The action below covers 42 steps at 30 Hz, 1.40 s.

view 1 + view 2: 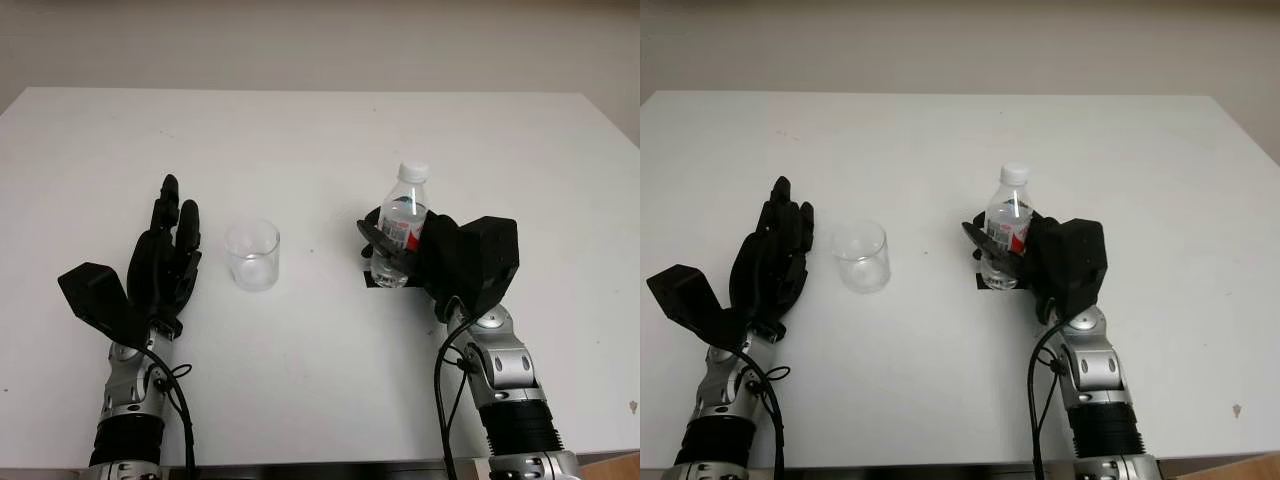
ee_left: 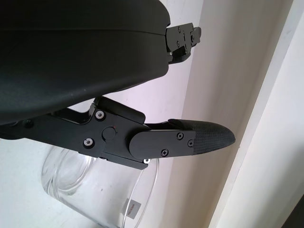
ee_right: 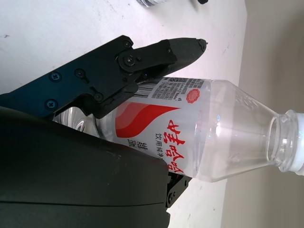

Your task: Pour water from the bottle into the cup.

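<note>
A clear plastic water bottle [image 1: 405,205] with a red and white label stands upright on the white table [image 1: 320,130], right of centre. My right hand [image 1: 398,258] is shut on its lower body, with black fingers [image 3: 156,54] wrapped across the label in the right wrist view. The bottle's neck [image 3: 285,142] has a white top. An empty clear cup [image 1: 252,255] stands left of the bottle, about a hand's width away. My left hand [image 1: 175,235] is open just left of the cup, not touching it. The cup's rim [image 2: 95,190] lies beside that hand's finger [image 2: 190,140].
A small dark mark [image 1: 372,282] lies on the table under the bottle's base. The table's far edge meets a pale wall [image 1: 320,40]. Its right edge [image 1: 610,130] slants away past the right arm.
</note>
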Each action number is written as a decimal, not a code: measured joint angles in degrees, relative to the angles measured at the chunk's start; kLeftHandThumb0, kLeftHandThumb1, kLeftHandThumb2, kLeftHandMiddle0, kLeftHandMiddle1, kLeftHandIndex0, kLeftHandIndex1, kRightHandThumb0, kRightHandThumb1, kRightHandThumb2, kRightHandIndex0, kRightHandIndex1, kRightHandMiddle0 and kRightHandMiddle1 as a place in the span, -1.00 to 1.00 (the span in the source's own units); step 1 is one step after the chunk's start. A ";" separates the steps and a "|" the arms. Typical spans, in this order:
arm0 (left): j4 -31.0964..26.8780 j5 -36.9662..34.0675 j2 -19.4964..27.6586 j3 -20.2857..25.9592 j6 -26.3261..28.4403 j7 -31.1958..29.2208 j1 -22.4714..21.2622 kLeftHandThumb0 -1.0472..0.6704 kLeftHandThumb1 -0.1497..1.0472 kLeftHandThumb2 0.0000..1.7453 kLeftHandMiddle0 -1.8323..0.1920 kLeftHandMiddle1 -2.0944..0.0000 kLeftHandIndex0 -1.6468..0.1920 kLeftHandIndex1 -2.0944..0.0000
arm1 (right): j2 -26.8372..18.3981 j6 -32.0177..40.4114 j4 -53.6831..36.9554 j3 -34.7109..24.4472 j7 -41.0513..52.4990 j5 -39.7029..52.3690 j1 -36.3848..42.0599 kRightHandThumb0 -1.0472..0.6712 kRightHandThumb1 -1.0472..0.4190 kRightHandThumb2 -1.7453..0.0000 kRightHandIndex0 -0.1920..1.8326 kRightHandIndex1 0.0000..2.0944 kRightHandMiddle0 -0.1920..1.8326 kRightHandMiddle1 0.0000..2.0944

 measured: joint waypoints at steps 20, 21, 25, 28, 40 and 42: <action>-0.04 -0.06 0.60 -0.02 0.83 -0.41 0.07 -0.60 1.00 -0.50 0.95 0.95 0.95 0.95 | -4.01 -7.73 2.92 2.31 11.02 -1.66 2.42 -0.72 -0.87 0.94 -0.97 -0.98 -0.97 -0.83; -0.04 -0.06 0.62 -0.02 0.83 -0.42 0.08 -0.60 1.00 -0.49 0.95 0.95 0.95 0.95 | -4.15 -8.16 3.05 2.38 11.42 -1.69 2.51 -0.72 -0.87 0.94 -0.99 -0.99 -0.99 -0.87; -0.04 0.00 0.71 -0.03 0.82 -0.42 0.08 -0.59 1.00 -0.49 0.95 0.95 0.96 0.95 | -4.76 -10.10 3.78 2.24 13.29 -1.19 2.87 -0.75 -0.85 0.94 -1.00 -1.00 -1.00 -0.99; -0.04 0.00 0.73 -0.03 0.83 -0.42 0.08 -0.60 1.00 -0.50 0.95 0.95 0.95 0.95 | -4.72 -12.93 4.44 1.96 13.50 -0.84 3.61 -0.79 -0.83 0.95 -1.00 -1.00 -1.00 -1.00; 0.25 0.02 0.79 -0.03 0.81 -0.44 0.06 -0.60 1.00 -0.50 0.94 0.95 0.95 0.95 | -3.59 -22.49 8.77 1.23 9.59 -1.53 5.39 -0.92 -0.86 0.93 -1.00 -1.00 -1.00 -1.00; 0.27 0.02 0.82 -0.02 0.79 -0.46 0.06 -0.60 1.00 -0.50 0.95 0.95 0.95 0.95 | -3.57 -23.75 9.52 1.22 8.75 -1.92 5.39 -0.92 -0.86 0.93 -1.00 -1.00 -1.00 -1.00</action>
